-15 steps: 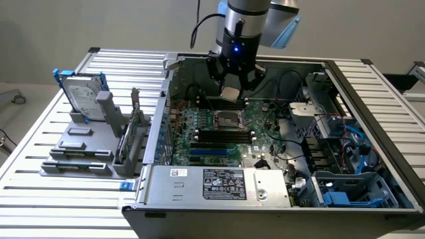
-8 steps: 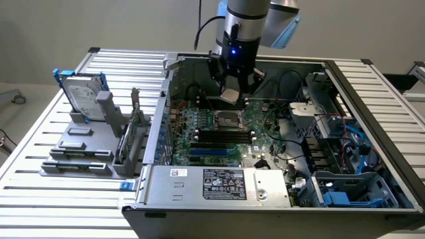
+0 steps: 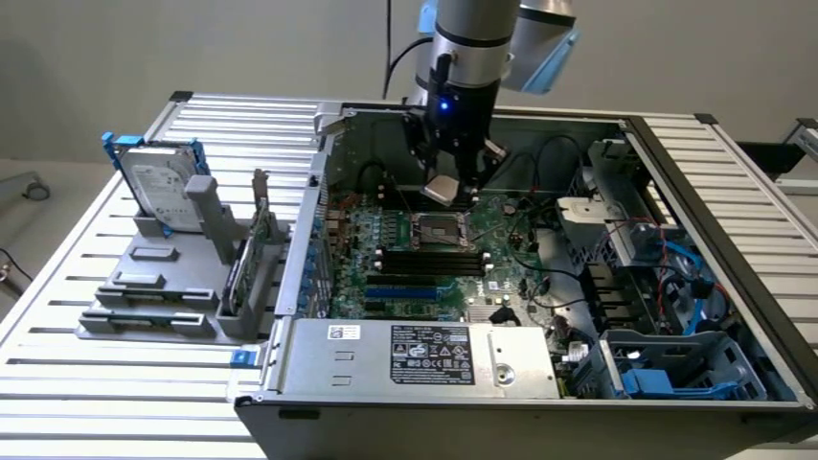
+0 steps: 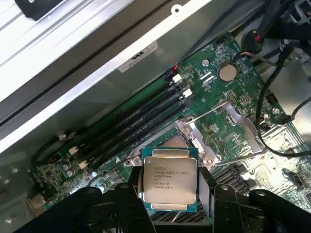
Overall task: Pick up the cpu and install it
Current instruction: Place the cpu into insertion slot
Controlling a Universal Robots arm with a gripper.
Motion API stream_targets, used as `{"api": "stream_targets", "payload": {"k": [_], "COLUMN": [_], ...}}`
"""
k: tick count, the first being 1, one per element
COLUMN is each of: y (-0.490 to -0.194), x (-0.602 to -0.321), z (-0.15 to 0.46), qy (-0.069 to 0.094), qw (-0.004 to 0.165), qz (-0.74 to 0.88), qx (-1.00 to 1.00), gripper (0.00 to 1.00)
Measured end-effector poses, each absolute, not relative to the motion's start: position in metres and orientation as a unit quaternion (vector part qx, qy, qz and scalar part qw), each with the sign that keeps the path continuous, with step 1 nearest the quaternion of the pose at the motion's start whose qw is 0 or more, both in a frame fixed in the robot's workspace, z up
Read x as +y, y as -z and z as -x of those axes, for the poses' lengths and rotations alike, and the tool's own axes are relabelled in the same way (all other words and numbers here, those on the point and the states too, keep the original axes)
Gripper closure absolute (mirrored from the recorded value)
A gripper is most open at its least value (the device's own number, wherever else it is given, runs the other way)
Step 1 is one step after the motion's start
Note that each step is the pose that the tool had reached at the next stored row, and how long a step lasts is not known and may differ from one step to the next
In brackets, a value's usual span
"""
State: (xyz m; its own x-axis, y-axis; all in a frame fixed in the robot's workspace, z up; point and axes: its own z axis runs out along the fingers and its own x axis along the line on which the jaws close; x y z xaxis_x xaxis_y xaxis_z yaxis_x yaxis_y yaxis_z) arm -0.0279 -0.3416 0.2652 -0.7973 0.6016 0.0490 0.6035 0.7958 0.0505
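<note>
Reaching straight down from the top centre of the exterior view, the robot arm (image 3: 473, 38) hangs near-vertical inside the open computer case (image 3: 316, 220), over the motherboard (image 3: 511, 278). The tool (image 3: 450, 184) pinches the cpu (image 3: 443, 189) by two opposite edges; in the wrist view its black fingers (image 4: 129, 199) flank the chip's printed silver top. The cpu is held in the air just above the open socket (image 3: 442, 230), clear of it, with the black memory slots (image 3: 432, 261) lower in frame. A hard drive (image 3: 163, 182) stands upright on the slatted counter (image 3: 64, 316) at left.
</note>
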Motion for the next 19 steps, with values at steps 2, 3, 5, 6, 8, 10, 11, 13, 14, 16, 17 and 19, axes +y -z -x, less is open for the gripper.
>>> {"api": "stream_targets", "payload": {"k": [2, 3, 5, 6, 8, 10, 11, 13, 14, 16, 17, 19], "y": [-0.263, -0.262, -0.26, -0.259, -0.257, -0.255, -0.253, -0.251, -0.25, -0.248, -0.247, -0.244], "x": [-0.342, -0.342, -0.342, -0.342, -0.342, -0.342, -0.342, -0.342, -0.342, -0.342, -0.342, -0.342], "z": [0.028, 0.028, 0.028, 0.028, 0.028, 0.028, 0.028, 0.028, 0.028, 0.028, 0.028, 0.028], "qy": [0.032, 0.032, 0.032, 0.033, 0.033, 0.033, 0.033, 0.033, 0.033, 0.034, 0.034, 0.034], "qw": [0.015, 0.014, 0.014, 0.013, 0.013, 0.012, 0.012, 0.011, 0.011, 0.01, 0.01, 0.01], "qz": [0.335, 0.343, 0.36, 0.369, 0.386, 0.402, 0.41, 0.428, 0.436, 0.451, 0.46, 0.476], "qx": [-0.942, -0.939, -0.932, -0.929, -0.922, -0.915, -0.911, -0.903, -0.899, -0.892, -0.887, -0.879], "gripper": [0.45, 0.45, 0.45, 0.45, 0.45, 0.45, 0.45, 0.45, 0.45, 0.45, 0.45, 0.45]}}
